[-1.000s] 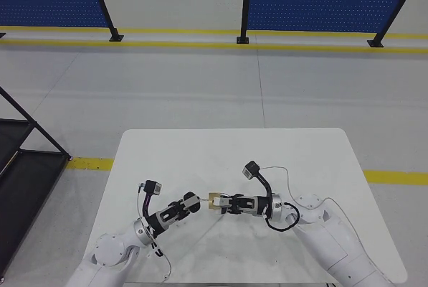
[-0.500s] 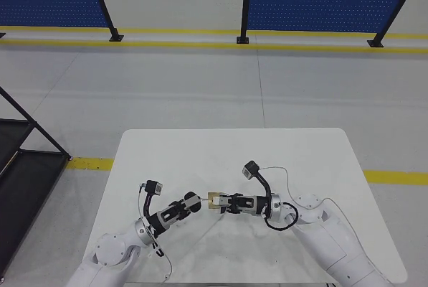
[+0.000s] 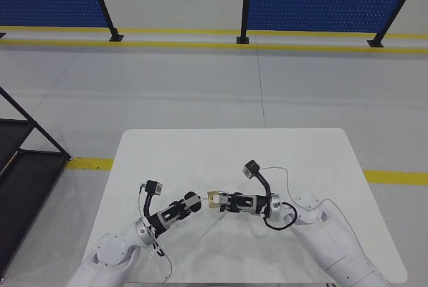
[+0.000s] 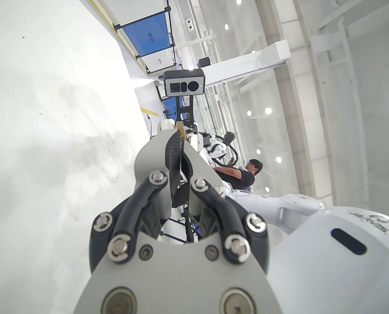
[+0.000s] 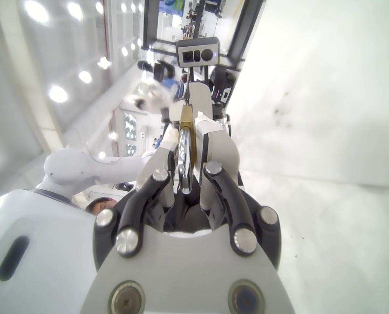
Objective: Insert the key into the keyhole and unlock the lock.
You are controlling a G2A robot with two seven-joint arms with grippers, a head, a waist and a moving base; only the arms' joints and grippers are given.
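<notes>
Above the near middle of the white table [image 3: 307, 154], the right gripper [image 5: 187, 129] is clamped on the lock [image 5: 185, 117]. The lock sits edge-on between the two pale fingers [image 5: 214, 142], its brass body pointing outward past the tips and its silver shackle back toward the palm. Facing it head-on is the left gripper [image 4: 179, 142], its dark pads [image 4: 173, 151] pressed together at the tips. The key cannot be made out between them. Just past those tips a sliver of the brass lock shows, flanked by the other arm's pale fingers. In the top view the two arms come in from the near corners and meet nose to nose. The left gripper's tips lie just beside one end of the lock, and whether they touch it cannot be told. The lock is held off the tabletop. Each wrist's black camera stands up behind its gripper. Farther out, a black rack [image 3: 16, 168] stands on the floor left of the table, a yellow line [image 3: 403, 176] runs across the floor, and blue barriers [image 3: 314, 13] line the far side.
</notes>
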